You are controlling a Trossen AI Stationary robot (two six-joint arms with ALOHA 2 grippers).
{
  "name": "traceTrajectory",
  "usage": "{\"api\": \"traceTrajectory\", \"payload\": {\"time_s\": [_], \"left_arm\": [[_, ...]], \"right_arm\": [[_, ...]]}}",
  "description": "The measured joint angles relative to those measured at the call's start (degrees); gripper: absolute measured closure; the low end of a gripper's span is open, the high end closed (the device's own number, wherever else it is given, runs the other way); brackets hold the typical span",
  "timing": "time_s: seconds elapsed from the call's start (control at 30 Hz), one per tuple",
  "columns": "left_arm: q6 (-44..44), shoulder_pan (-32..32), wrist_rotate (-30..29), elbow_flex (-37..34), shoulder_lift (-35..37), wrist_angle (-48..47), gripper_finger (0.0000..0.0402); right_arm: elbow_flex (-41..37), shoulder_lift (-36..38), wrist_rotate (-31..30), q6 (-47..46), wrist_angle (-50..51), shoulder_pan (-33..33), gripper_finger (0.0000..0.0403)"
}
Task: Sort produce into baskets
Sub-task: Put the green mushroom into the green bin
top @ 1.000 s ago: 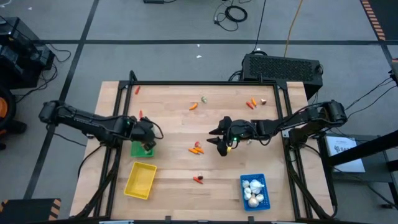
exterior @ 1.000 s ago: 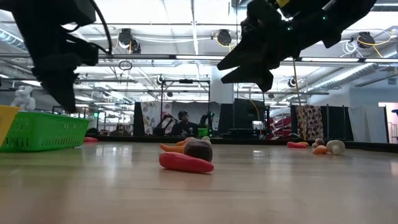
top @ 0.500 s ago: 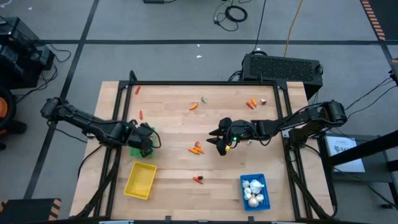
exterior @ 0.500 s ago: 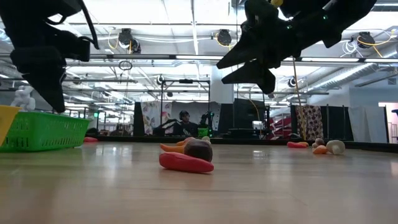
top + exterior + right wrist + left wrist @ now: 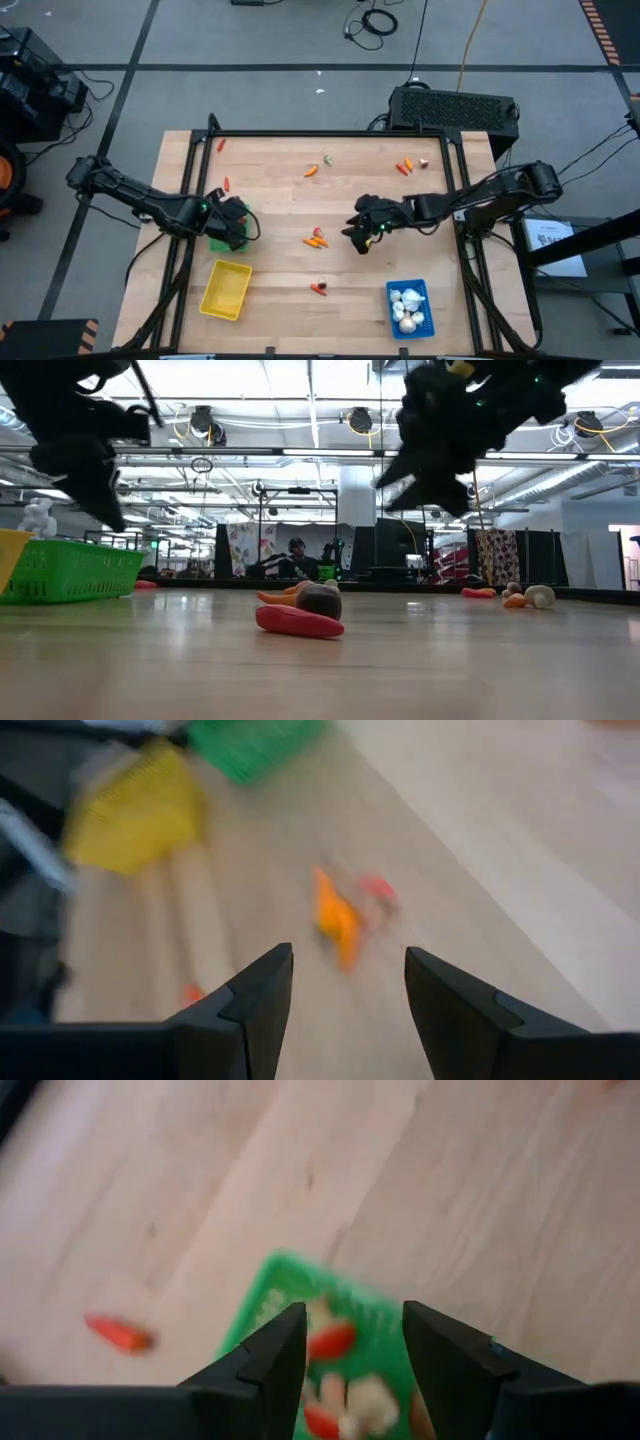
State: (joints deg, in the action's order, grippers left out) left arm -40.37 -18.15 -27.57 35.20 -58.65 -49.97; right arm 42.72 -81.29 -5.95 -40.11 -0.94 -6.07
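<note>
Left gripper (image 5: 232, 222) over green basket (image 5: 345, 1345), fingers parted, empty. Right gripper (image 5: 357, 238) fingers spread wide, empty, just beside orange-red produce cluster (image 5: 316, 238). Blue basket (image 5: 409, 307) holds white bulbs (image 5: 406, 309); yellow basket (image 5: 226, 290) near green basket.

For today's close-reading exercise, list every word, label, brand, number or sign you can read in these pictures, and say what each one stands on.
Nothing here can be read.
White sheet right of the table, by the right arm's base: dark printing, too small to read.
Banners or posters in the room behind the table: too small and blurred to read.
Green basket, yellow basket, blue basket, both arms: no lettering visible.
</note>
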Motion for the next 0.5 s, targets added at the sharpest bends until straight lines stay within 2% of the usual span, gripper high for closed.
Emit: {"api": "traceTrajectory", "payload": {"time_s": [0.1,0.2,0.33,0.5], "left_arm": [[6.44,0.0,-3.16,0.02,-0.01,7.87,0.0226],[16.84,0.02,-4.25,0.02,0.02,19.27,0.0226],[30.82,0.09,-4.24,0.06,0.02,33.86,0.0226],[40.66,0.22,-3.22,0.15,0.02,43.06,0.0226]], "right_arm": [[4.58,0.36,-0.56,-5.1,18.15,-0.02,0.0218],[9.53,-0.02,-3.26,-10.42,35.0,-0.06,0.0218],[13.34,-0.37,-6.83,-15.98,47.39,0.0,0.0218],[13.77,-0.38,-2.73,-22.88,56.47,0.11,0.0218]]}}
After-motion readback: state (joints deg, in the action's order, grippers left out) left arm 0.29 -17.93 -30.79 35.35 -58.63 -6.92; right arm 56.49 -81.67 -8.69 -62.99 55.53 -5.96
